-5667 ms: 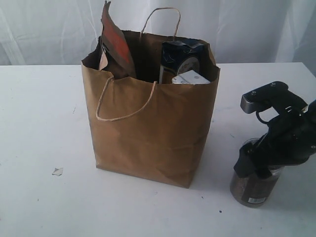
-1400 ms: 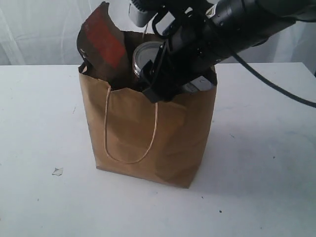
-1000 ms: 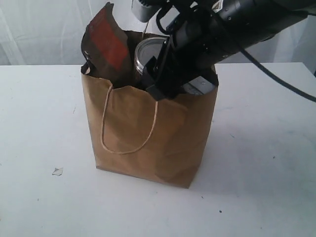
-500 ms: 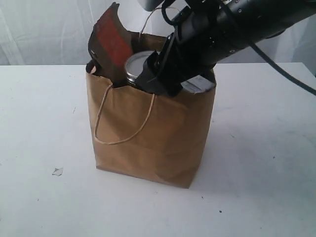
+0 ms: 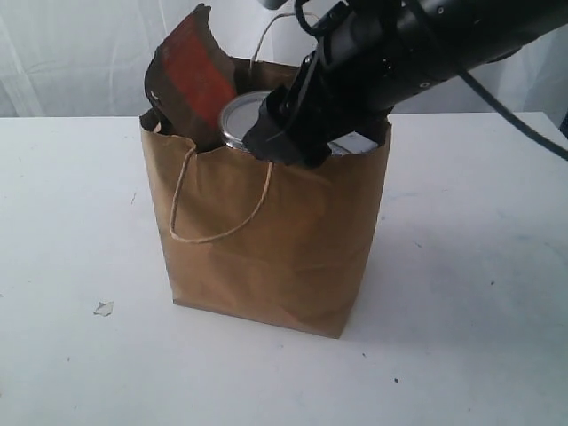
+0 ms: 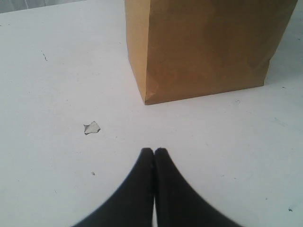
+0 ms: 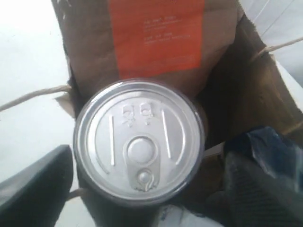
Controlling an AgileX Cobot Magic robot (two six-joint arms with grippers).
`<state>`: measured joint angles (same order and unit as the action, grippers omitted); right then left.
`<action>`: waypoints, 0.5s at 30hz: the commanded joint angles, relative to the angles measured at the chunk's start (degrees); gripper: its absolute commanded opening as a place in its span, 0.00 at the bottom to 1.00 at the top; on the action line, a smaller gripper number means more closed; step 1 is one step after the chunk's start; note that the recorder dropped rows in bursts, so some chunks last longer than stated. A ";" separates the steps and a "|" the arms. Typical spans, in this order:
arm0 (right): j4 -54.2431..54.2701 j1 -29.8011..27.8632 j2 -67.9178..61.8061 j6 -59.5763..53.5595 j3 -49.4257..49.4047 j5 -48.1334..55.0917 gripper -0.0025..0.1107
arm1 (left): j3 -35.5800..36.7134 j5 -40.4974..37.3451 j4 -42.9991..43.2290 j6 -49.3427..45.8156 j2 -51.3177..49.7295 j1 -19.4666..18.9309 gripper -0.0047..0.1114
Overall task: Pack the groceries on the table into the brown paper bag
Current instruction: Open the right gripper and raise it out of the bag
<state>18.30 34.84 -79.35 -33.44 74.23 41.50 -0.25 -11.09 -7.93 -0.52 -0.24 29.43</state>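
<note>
The brown paper bag (image 5: 275,240) stands upright on the table (image 5: 461,293). A silver pull-tab can (image 5: 238,121) sits in the bag's mouth, its lid about level with the rim. My right gripper (image 5: 282,146) reaches into the bag from above. In the right wrist view its fingers (image 7: 40,187) stand apart on either side of the can (image 7: 139,142), open, with a gap on one side. A brown-orange pouch (image 5: 191,75) pokes out behind the can. A dark blue packet (image 7: 265,146) and a white carton (image 5: 359,142) lie inside. My left gripper (image 6: 154,151) hovers shut and empty over the table, well short of the bag.
A small paper scrap (image 5: 104,308) lies on the table left of the bag; the left wrist view shows this scrap (image 6: 91,127) near the shut fingers. One twisted handle (image 5: 217,209) hangs down the bag's front. White curtains close off the back.
The can has sunk lower and shifted left in the bag's mouth. The right gripper's fingers have spread off it. The front handle has swung.
</note>
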 commanded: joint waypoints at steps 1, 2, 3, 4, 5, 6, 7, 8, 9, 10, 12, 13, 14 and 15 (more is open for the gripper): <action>-0.23 -0.05 5.30 0.81 0.49 -0.86 0.73 | 0.25 0.00 -0.31 0.52 0.24 -0.18 0.04; -0.70 -0.05 6.12 1.45 0.49 -0.86 0.73 | 0.25 0.00 -0.31 0.52 0.24 -0.18 0.04; -1.98 -0.05 7.60 3.03 0.49 -1.59 0.73 | 0.25 0.00 -0.31 0.52 0.24 -0.18 0.04; -3.16 -0.05 8.48 4.62 0.49 -2.15 0.73 | 0.25 0.00 -0.31 0.52 0.24 -0.18 0.04; -5.50 -0.05 10.00 7.01 0.49 -2.80 0.72 | 0.25 0.00 -0.31 0.52 0.24 -0.18 0.04; -6.71 -0.05 10.84 8.49 0.49 -3.07 0.71 | 0.25 0.00 -0.31 0.52 0.24 -0.18 0.04; -8.99 -0.05 12.43 11.36 0.49 -3.22 0.66 | 0.25 0.00 -0.31 0.52 0.24 -0.18 0.04; -10.30 -0.05 13.08 12.68 0.49 -3.22 0.62 | 0.25 0.00 -0.31 0.52 0.24 -0.18 0.04; -11.40 -0.05 14.01 14.34 0.49 -2.96 0.57 | 0.25 0.00 -0.31 0.52 0.24 -0.18 0.04; -12.23 -0.05 14.66 15.34 0.49 -2.81 0.54 | 0.25 0.00 -0.31 0.52 0.24 -0.18 0.04; -13.52 -0.05 16.27 17.63 0.38 -2.81 0.44 | 0.25 0.00 -0.31 0.52 0.24 -0.18 0.04; -14.12 -0.05 16.91 18.80 0.38 -2.69 0.39 | 0.25 0.00 -0.31 0.52 0.24 -0.18 0.04; -14.54 -0.05 17.59 19.74 0.38 -2.69 0.34 | 0.25 0.00 -0.31 0.52 0.24 -0.18 0.04; -15.45 -0.05 18.64 21.54 0.38 -2.83 0.26 | 0.25 0.00 -0.31 0.52 0.24 -0.18 0.04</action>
<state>5.14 34.84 -63.04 -16.00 74.27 38.92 -0.25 -11.09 -7.93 -0.52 -0.24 29.43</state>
